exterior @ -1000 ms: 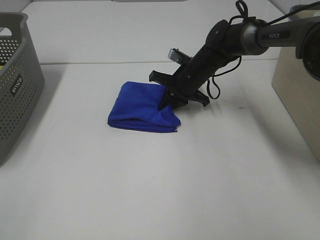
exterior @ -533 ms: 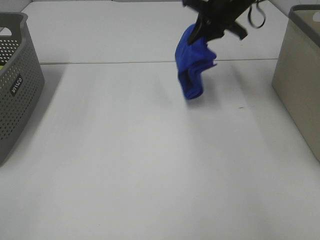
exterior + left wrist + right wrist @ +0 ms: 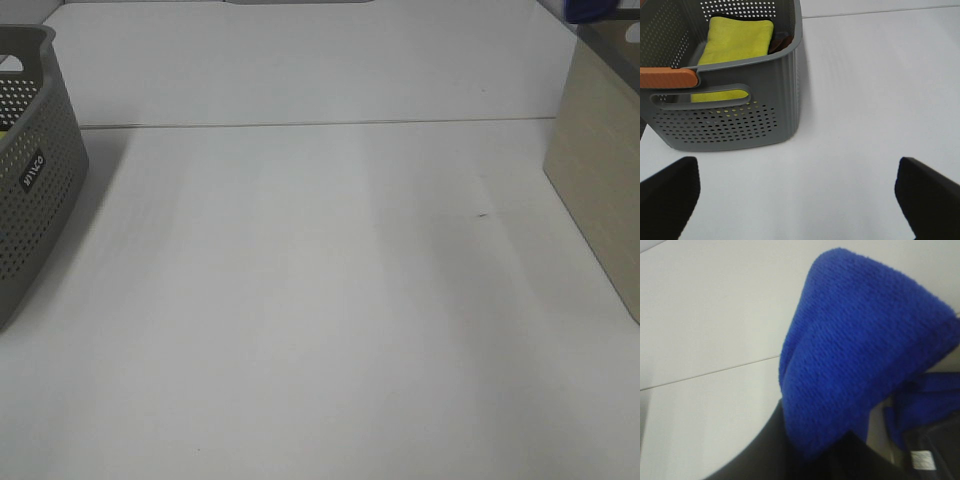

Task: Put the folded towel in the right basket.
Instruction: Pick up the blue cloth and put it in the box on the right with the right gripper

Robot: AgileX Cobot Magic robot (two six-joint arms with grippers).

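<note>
The folded blue towel [image 3: 860,355] fills the right wrist view, hanging from my right gripper [image 3: 830,460], which is shut on it; its dark fingers show only partly under the cloth. In the exterior high view only a blue scrap of the towel [image 3: 590,8] shows at the top right corner, above the far end of the beige right basket [image 3: 600,160]; the right arm itself is out of that view. My left gripper [image 3: 800,200] is open and empty, hovering over the table beside the grey left basket [image 3: 740,120].
The grey perforated left basket [image 3: 35,170] stands at the table's left edge and holds a folded yellow towel [image 3: 737,42]; an orange piece [image 3: 667,78] sits on its rim. A seam runs across the white table [image 3: 320,300] at the back.
My right gripper has lifted the blue towel off the table middle and carried it up and to the right, out of the exterior view's top right corner.
</note>
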